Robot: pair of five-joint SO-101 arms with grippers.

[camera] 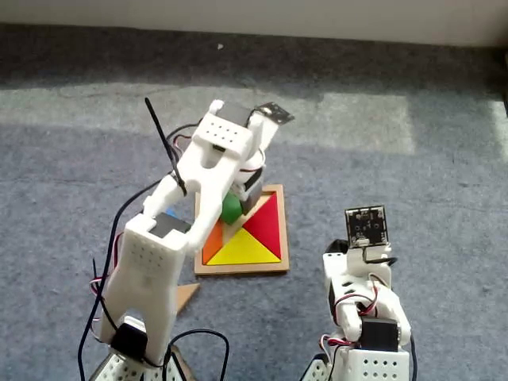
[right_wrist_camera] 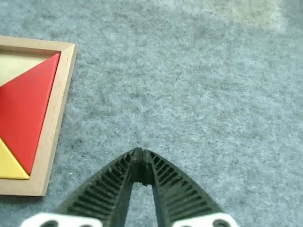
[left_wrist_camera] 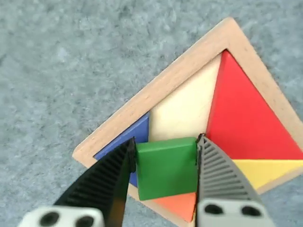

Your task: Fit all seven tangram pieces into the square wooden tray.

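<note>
Grey, carpet-like tabletop [camera: 413, 182] runs across the whole scene, and the square wooden tray [camera: 242, 268] lies on it near the middle, just left of centre. The left arm [camera: 159, 262] stretches from the near left edge out over the tray, and its pincer [left_wrist_camera: 166, 138] is clamped on the green square [left_wrist_camera: 165, 170] — one finger against each of two opposite sides. That square sits over the tray's left part, overlapping the blue piece [left_wrist_camera: 125, 137] and the orange parallelogram [left_wrist_camera: 180, 204]; whether it rests on them cannot be told. Inside the tray the big red triangle [left_wrist_camera: 241, 113] fills the right side, the yellow triangle [left_wrist_camera: 265, 168] fills the near side with its edge against the red one, and a patch of bare wood [left_wrist_camera: 184, 109] shows at the far side. A tan wedge [camera: 186, 295] lies on the tabletop near the tray's near left corner, partly hidden by the left arm. The right arm [camera: 361, 302] stands to the right of the tray, apart from it — its pincer [right_wrist_camera: 142, 153] is closed, tips together, holding nothing above bare tabletop.
</note>
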